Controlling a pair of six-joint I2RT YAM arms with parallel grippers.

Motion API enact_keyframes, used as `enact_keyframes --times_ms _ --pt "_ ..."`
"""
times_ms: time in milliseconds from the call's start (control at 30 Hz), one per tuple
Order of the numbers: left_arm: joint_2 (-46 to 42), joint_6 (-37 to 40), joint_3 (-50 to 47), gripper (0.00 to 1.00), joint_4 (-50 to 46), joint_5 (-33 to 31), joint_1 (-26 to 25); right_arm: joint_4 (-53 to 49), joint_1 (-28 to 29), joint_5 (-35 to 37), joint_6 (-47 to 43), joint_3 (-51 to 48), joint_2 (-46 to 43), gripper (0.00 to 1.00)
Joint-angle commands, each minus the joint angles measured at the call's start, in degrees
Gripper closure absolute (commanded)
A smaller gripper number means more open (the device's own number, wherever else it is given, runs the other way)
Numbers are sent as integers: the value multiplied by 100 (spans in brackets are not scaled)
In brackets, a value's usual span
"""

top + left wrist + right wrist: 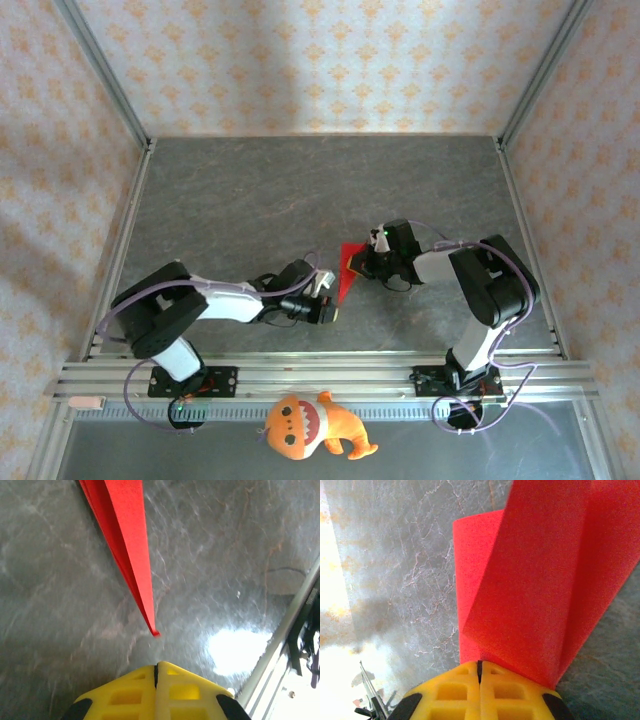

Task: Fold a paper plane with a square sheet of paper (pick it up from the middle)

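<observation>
The red square sheet of paper (347, 280) lies on the grey table, folded into a narrow pointed shape like a paper plane. Its tip points toward the left arm. My left gripper (330, 312) is shut and holds nothing. In the left wrist view its yellow fingertips (157, 666) sit just short of the paper's sharp tip (155, 632), without touching it. My right gripper (366, 265) is shut at the wide end. In the right wrist view the creased paper (535, 580) spreads out from between the closed fingertips (480, 662), which pinch it.
An orange plush toy (310, 425) lies in front of the aluminium rail (300, 375) between the arm bases. Patterned walls with metal posts enclose the table (300, 190) on three sides. The rail (280, 640) runs close to the left gripper's right.
</observation>
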Motion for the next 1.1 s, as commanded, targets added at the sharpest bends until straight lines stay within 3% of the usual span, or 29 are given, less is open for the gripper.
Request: enact_keyframes --times_ms 0,100,467,600,733,1067 --pt "-564 -53 -6 100 168 -138 18 -685 -10 1058 -210 -171 358 95" --pt "-583 -189 110 100 561 -239 146 -678 -16 1074 -200 -164 350 95" --pt "931 -215 1338 100 775 -452 322 -614 3 1026 -130 -166 351 95" --pt "1155 -37 1598 100 595 -882 346 -584 9 1050 -126 -184 357 95" --pt "1452 179 1941 100 279 -739 371 -577 15 1041 -128 -182 375 95" --pt "1773 51 1380 100 355 -450 371 -531 24 1039 -120 -194 427 95"
